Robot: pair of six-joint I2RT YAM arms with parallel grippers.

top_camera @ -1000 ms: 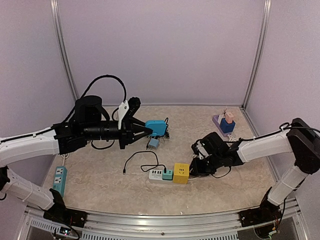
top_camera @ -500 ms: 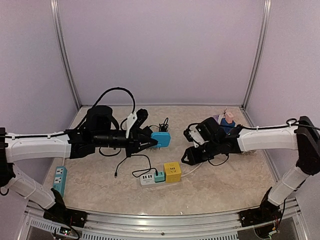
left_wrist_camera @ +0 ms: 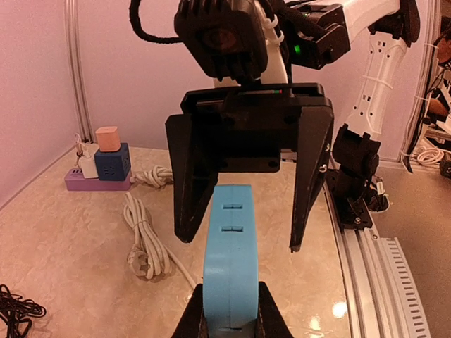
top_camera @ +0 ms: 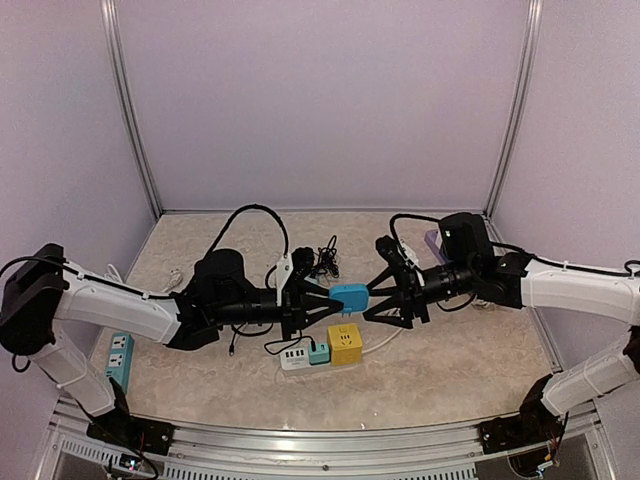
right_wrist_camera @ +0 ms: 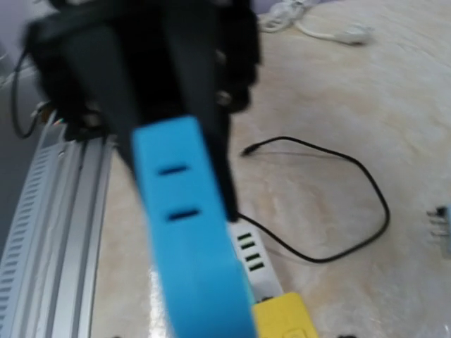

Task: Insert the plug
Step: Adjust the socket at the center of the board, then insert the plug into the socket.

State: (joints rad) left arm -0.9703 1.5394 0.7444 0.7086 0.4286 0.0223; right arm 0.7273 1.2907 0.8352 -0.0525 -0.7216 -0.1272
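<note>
Plug (top_camera: 349,297), a flat blue block, hangs in the air above the counter (top_camera: 450,360), midway between my two arms. My left hand (top_camera: 322,300) is clenched on its rear end. From the left wrist I see it standing on edge between the black fingers (left_wrist_camera: 194,318), with its narrow face and two slots turned upward.

My right hand (top_camera: 370,302) meets it head-on with the jaws spread wide, grasping nothing. One finger lies to each side of the plug's free end, and I cannot tell whether either touches it. The right wrist view is blurred, showing the blue block close up with dark shapes behind it.

On the counter just below lies a white strip (top_camera: 300,353) carrying a yellow cube (top_camera: 345,343) and a small teal adapter (top_camera: 320,350). A thin black cable (right_wrist_camera: 338,211) loops beside the strip. A teal strip (top_camera: 119,360) lies at the left edge. From the left wrist I also see a purple strip (left_wrist_camera: 99,182) at the far side, holding a blue block (left_wrist_camera: 111,163) with a pink one (left_wrist_camera: 107,139) on top. A white cord (left_wrist_camera: 144,243) trails from it.
</note>
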